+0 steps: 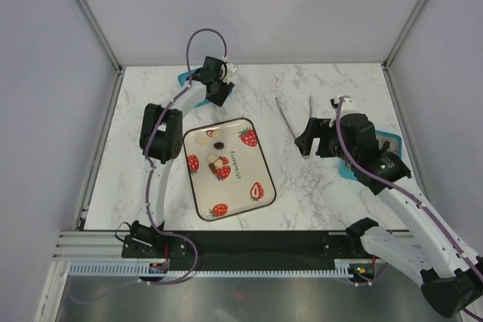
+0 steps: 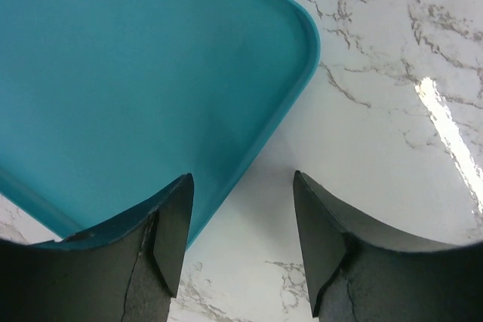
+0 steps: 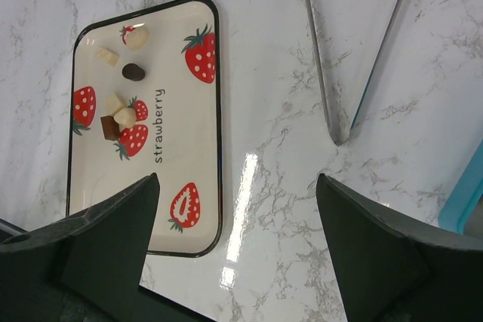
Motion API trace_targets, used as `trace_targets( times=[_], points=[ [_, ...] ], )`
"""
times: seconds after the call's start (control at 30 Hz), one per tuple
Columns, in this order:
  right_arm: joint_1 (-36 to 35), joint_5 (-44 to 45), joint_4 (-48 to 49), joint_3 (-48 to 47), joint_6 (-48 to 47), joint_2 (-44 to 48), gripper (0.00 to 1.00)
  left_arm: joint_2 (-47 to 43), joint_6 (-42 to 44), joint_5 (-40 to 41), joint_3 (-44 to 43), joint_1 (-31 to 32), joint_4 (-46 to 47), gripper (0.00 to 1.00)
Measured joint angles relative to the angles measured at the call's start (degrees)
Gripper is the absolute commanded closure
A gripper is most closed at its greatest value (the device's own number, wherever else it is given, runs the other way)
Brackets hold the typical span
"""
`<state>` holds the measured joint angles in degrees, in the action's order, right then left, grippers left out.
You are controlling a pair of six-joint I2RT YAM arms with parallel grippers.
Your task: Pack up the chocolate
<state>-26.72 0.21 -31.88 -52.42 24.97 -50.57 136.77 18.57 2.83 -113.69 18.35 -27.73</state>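
The chocolate (image 1: 216, 162) lies as several small dark, tan and cream pieces on a cream tray with strawberry prints (image 1: 230, 190) at the table's middle. The right wrist view shows a dark piece (image 3: 133, 72), cream pieces (image 3: 108, 56) and a cluster (image 3: 117, 115) on that tray (image 3: 189, 148). My left gripper (image 1: 219, 98) is open and empty at the back left, over the corner of a teal tray (image 2: 136, 73), jaws apart (image 2: 241, 239). My right gripper (image 1: 306, 145) is open and empty above bare marble right of the strawberry tray, also seen in its wrist view (image 3: 238, 239).
Metal tongs (image 1: 285, 118) lie on the marble behind my right gripper, seen too in the right wrist view (image 3: 339, 135). A second teal tray (image 1: 392, 141) sits at the right edge under the right arm. The teal tray at the back left (image 1: 186, 78) lies partly under the left arm.
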Motion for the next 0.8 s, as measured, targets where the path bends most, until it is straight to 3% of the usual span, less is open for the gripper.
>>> trace_targets(
  times=[0.37,0.8],
  points=[
    [0.0,2.9,0.0,0.0,-0.4,0.2,0.07,0.7,0.5,0.0,-0.2,0.2,0.4,0.41],
    [0.0,3.3,0.1,0.3,-0.3,2.3,0.07,1.4,0.7,-1.7,-1.4,0.2,-0.7,0.61]
  ],
)
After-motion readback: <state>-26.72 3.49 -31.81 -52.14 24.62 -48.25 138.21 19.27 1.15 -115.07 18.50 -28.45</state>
